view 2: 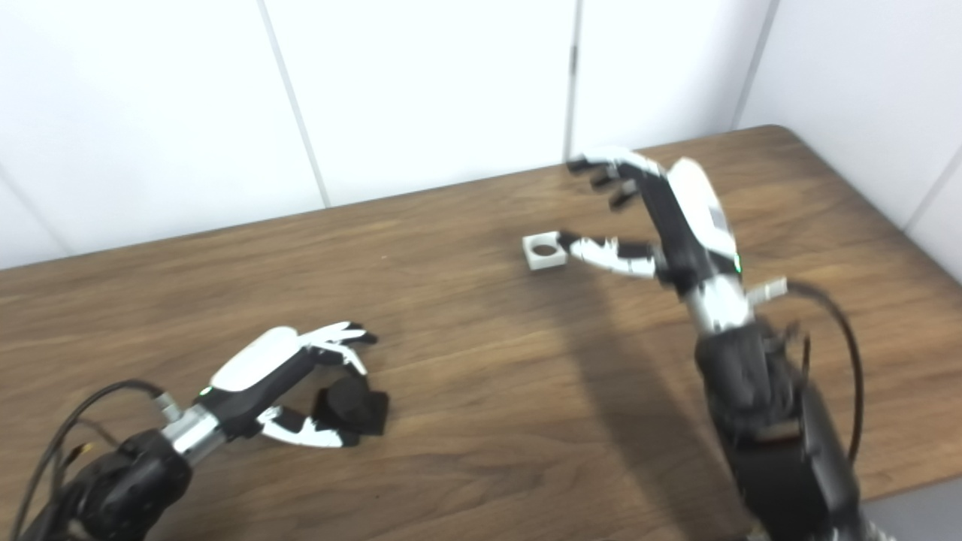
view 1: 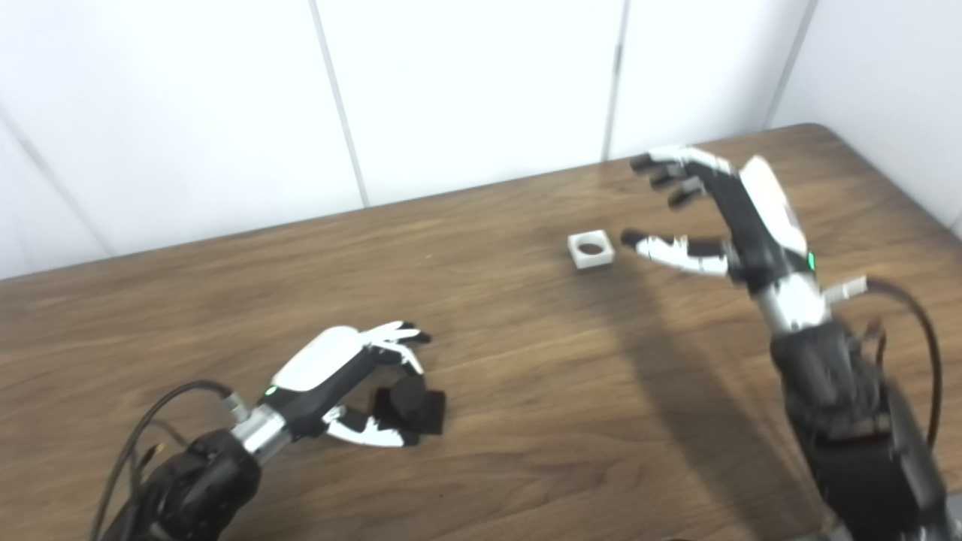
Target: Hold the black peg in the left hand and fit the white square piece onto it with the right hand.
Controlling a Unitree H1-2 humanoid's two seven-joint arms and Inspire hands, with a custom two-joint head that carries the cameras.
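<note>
A brown wooden table (view 1: 526, 421) fills the lower two thirds of the frame, backed by a white panelled wall (view 1: 466, 90) across the top. At right of centre, the right hand (view 1: 740, 225) is held above the table, spread wide, with its fingers (view 1: 661, 169) and thumb well apart and nothing held. In the lower left, the left hand (view 1: 342, 383) is lowered to the table, its fingers curled around the black peg (view 1: 409, 406); whether the peg is gripped or only enclosed cannot be told. The white square piece (view 1: 591, 249), with a round hole, lies flat on the table just left of the right thumb tip, upper centre.
</note>
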